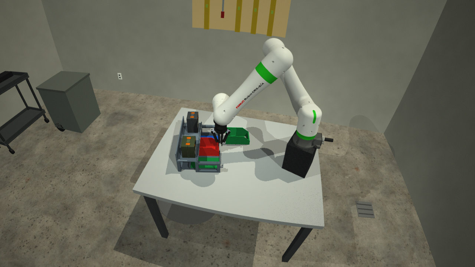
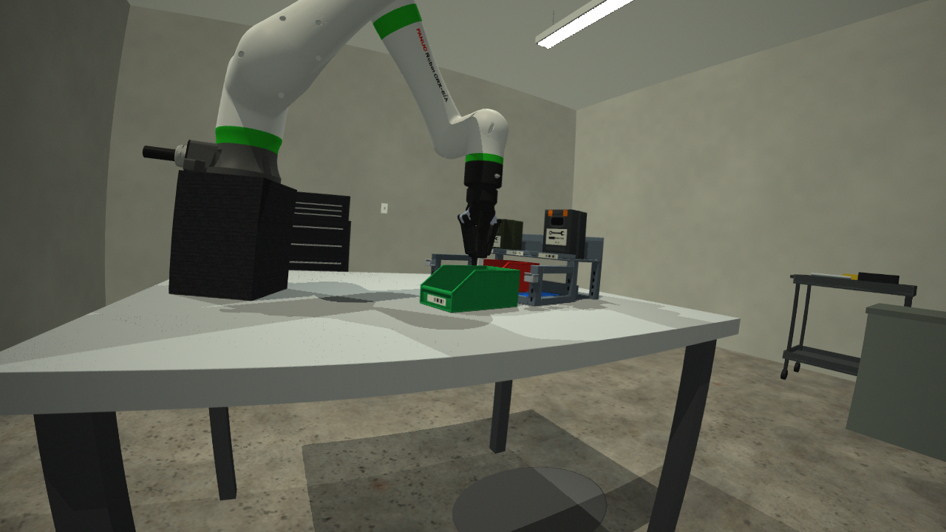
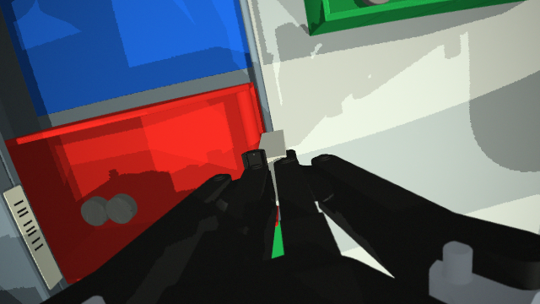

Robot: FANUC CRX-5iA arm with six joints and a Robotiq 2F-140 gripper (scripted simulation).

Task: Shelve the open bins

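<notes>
My gripper [image 1: 221, 144] [image 2: 474, 259] [image 3: 276, 149] is shut and empty, pointing down at the front end of the red bin [image 1: 209, 146] [image 2: 522, 280] [image 3: 191, 141]. Whether it touches the bin is unclear. The red bin is in the shelf [image 1: 198, 167] [image 3: 256, 63], its front close behind the lip, with two grey round parts [image 3: 121, 209] in it; its rear reaches toward the upper board. Its own mark is hidden. The green bin [image 1: 236, 136] [image 2: 485, 292] [image 3: 315, 25] stands level on the table, a grey part [image 3: 376, 1] showing inside. The green mark [image 1: 208, 160] lies uncovered.
The blue mark [image 2: 542, 294] [image 3: 181, 34] lies beside the red bin, on the green bin's side. A dark box [image 1: 192, 123] [image 2: 564, 231] and an olive box [image 1: 188, 146] stand on the upper board. The shelf's end frames rise beside the outer places.
</notes>
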